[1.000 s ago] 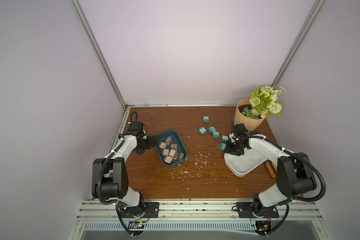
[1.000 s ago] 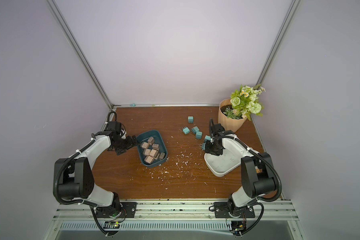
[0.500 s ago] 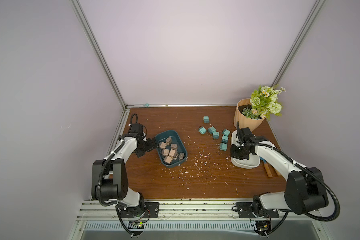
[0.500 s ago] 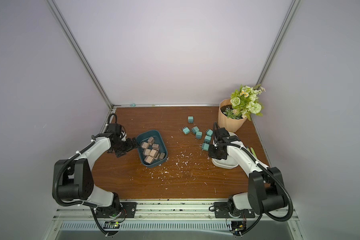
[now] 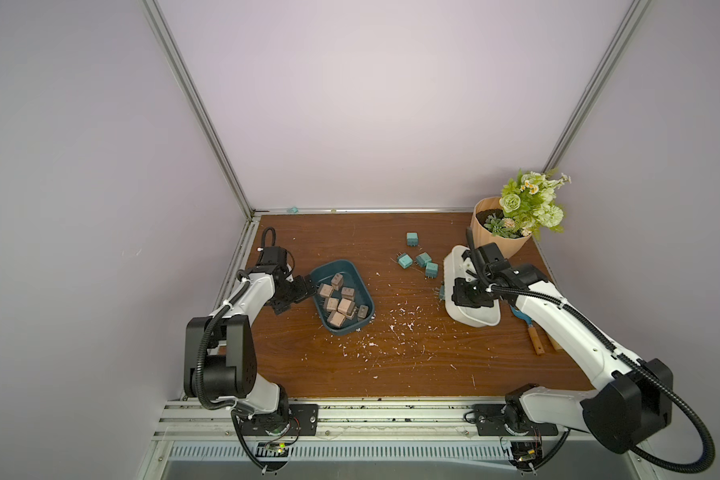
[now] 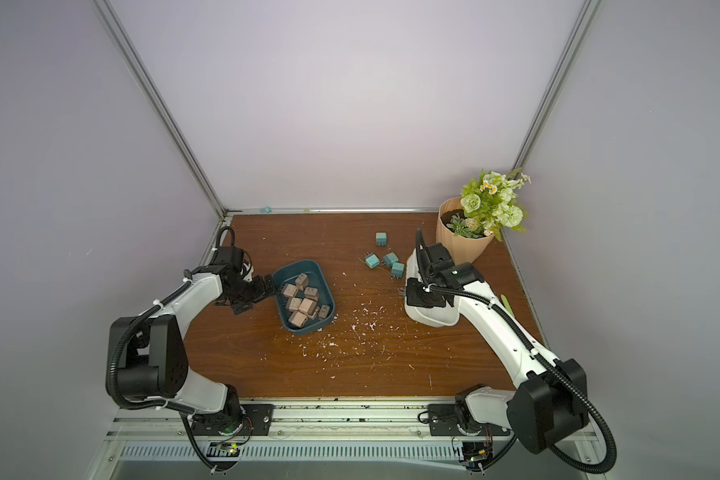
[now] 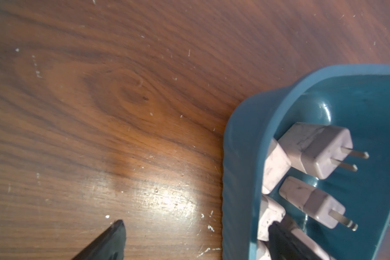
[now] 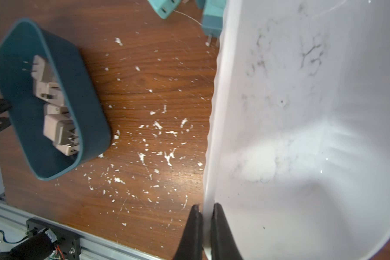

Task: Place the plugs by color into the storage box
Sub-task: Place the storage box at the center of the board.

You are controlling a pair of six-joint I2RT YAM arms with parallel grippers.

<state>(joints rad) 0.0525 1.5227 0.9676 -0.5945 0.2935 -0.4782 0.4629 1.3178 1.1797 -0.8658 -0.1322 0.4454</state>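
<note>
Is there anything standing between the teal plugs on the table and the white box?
Nothing visible does. The teal plugs lie right beside the white box; only its own wall separates them. The fingers of the right gripper pinch its rim.

teal box [image 6: 298,263]: holds the pinkish plugs [image 6: 304,305]
teal plugs [image 6: 385,259]: loose on the bench [image 6: 350,374], beside white box [image 6: 437,324]
right gripper [image 6: 412,296]: at white box's rim
</note>
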